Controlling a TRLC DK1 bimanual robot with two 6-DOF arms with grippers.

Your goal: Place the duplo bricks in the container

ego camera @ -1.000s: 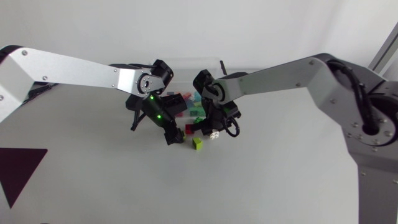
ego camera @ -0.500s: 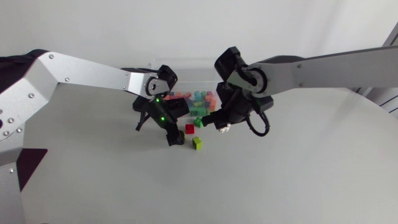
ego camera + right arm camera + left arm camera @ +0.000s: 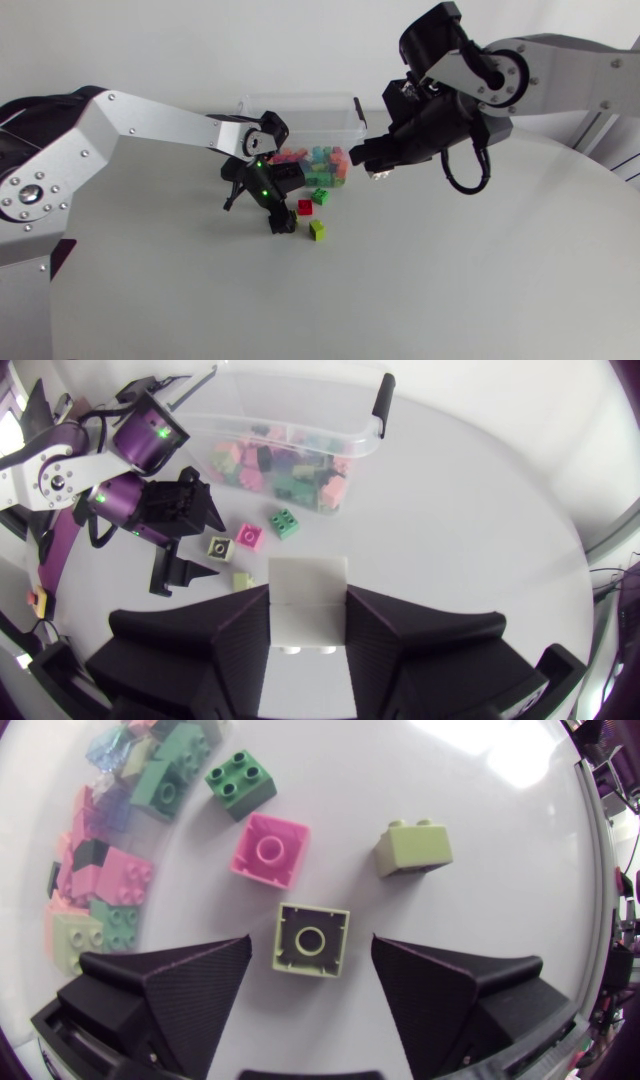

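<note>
My left gripper [image 3: 312,948] stands open over the table, straddling an upturned pale lime brick [image 3: 312,932] with a gap on each side. Ahead of it lie a pink brick [image 3: 270,848], a dark green brick [image 3: 240,782] and a lime brick [image 3: 414,848]. In the head view this gripper [image 3: 281,218] hides the pale brick, with the pink brick [image 3: 304,207] beside it. My right gripper [image 3: 374,166] hangs raised to the right of the clear container [image 3: 300,108], shut on a white brick [image 3: 308,610].
The container [image 3: 300,405] holds several pink, green and blue bricks [image 3: 315,162] and has a dark handle [image 3: 381,398] at its end. Its wall runs close beside my left gripper. Bare table lies in front and to the right.
My right arm has risen and swung right, away from the loose bricks, with the white brick in its grip. The left gripper has stayed over the bricks.
</note>
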